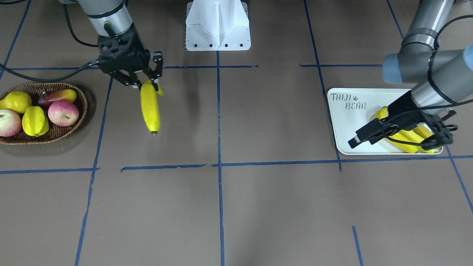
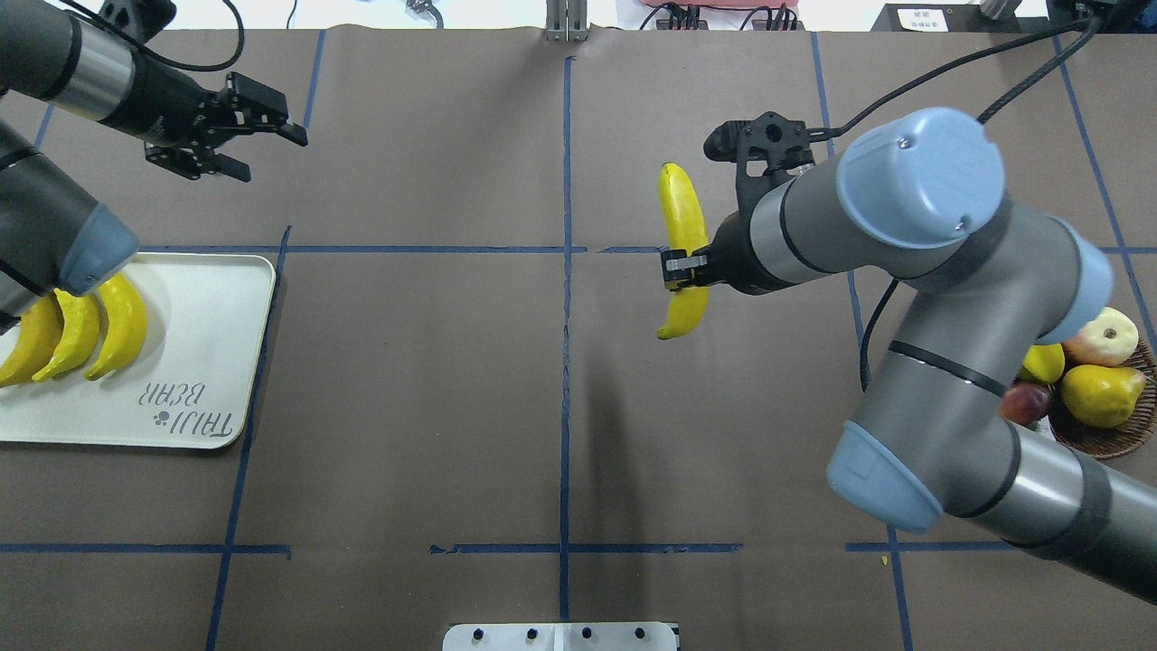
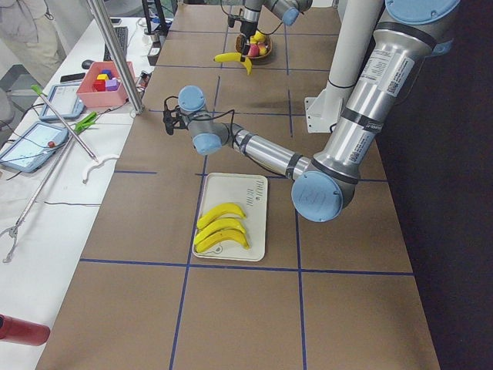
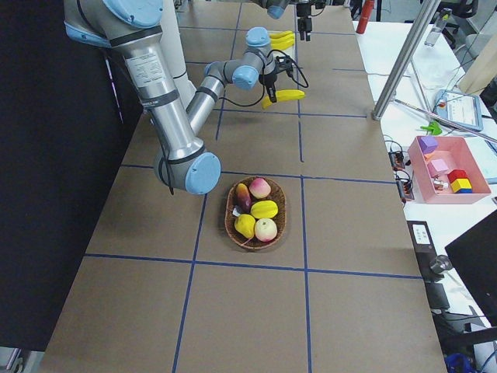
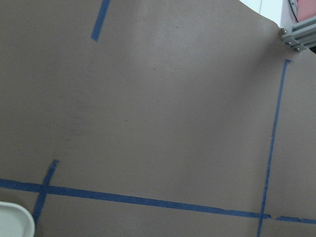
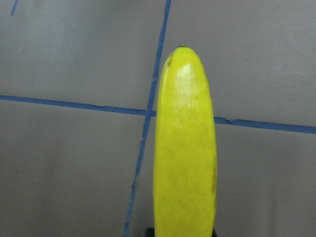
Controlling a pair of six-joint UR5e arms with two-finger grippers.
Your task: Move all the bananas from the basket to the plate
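While hanging clear of the bench (image 2: pixel 407 407), right of centre and between basket and plate: one banana (image 2: pixel 680 212), pinched crosswise in the right claw (image 2: pixel 684 268), gripped nearer one end than the other. Longer part jutting toward the far side, shorter curved end pointing back toward the robot. From the right wrist view, fills the middle of the picture, rounded tip just past a blue tape line (image 6: pixel 74 104) on the brown surface below. Well apart on the right end of the bench, the dark woven basket (image 1: pixel 59 136), holding a pear (image 1: pixel 16 101), a starfruit (image 1: pixel 35 121), two apples (image 1: pixel 63 112) and a red-and-yellow fruit (image 1: pixel 57 96). On the left end, the off-white plate (image 2: pixel 208 316), lettered "TAIJI BEAR" at its near right corner. Lying on it side by side, curves matching and touching or nearly so: three more bananas (image 2: pixel 77 330), crowded toward the plate's left part, partly hidden under the left arm's elbow in the overhead view. Beyond the plate's far edge, raised over bare bench: the left claw (image 2: pixel 271 155), fingers spread with nothing between them. Brown bench, tape lines and one rounded plate corner (image 5: pixel 15 219) under the left wrist camera.
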